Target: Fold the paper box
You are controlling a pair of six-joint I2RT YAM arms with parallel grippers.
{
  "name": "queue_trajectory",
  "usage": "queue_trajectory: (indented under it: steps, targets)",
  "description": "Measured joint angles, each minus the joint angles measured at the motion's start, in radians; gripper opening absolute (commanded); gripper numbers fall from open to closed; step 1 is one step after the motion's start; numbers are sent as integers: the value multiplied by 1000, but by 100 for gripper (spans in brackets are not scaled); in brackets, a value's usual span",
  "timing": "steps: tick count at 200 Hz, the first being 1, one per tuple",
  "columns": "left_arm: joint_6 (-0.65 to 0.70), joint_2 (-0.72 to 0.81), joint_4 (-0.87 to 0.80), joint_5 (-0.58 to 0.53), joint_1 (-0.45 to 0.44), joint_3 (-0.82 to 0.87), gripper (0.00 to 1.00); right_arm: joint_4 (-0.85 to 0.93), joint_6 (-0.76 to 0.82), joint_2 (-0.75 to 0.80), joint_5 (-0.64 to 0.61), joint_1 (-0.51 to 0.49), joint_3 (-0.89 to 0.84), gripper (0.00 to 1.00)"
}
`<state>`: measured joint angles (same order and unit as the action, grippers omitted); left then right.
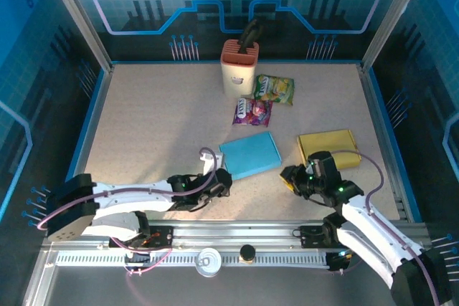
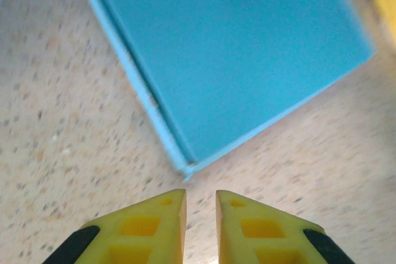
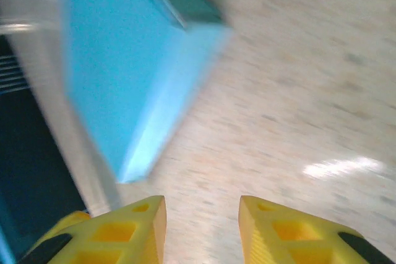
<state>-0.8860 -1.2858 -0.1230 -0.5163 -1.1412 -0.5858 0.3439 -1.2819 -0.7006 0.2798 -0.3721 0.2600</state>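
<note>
Paper box (image 1: pixel 249 155) lies closed mid-table; far holder (image 1: pixel 238 69) has dark utensil (image 1: pixel 251 34) inside. L gripper (image 2: pixel 200 201) barely apart, R gripper (image 3: pixel 202 207) spread, both empty.

Box (image 1: pixel 250 155) recorded as plain light blue. Table (image 1: pixel 143 127) seen as beige, finely speckled. Holder (image 1: pixel 239 69): cream, orange top. Green-yellow packet (image 1: pixel 275 89) and purple packet (image 1: pixel 252 112) noted. Pad (image 1: pixel 328 147) marked yellow.

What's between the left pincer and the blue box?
Nothing but bare table: the left wrist view shows a short strip between the left pincer and a corner of the blue box.
</note>
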Motion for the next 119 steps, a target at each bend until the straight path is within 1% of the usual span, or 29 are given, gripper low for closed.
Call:
queue_trajectory:
  steps: [26, 50, 70, 82, 88, 101, 119]
  targets:
    - [-31, 1, -12, 1, -6, 15, 28, 65, 32, 28, 3, 0, -7, 48]
    - [-55, 58, -37, -1, -6, 13, 41, 105, 101, -15, -11, 0, 58, 61]
    - [-61, 129, -75, 1, 6, 3, 47, 119, 203, -124, -21, 0, 168, 64]
    - [-58, 177, -90, 17, 33, -3, 48, 124, 278, -217, -31, 0, 250, 65]
    - [-55, 204, -95, 27, 52, -3, 52, 126, 317, -265, -37, 0, 290, 65]
    - [-42, 264, -109, 43, 85, -3, 56, 125, 395, -360, -49, 0, 366, 65]
    - [-16, 349, -128, 54, 104, -3, 60, 126, 497, -492, -88, 0, 454, 66]
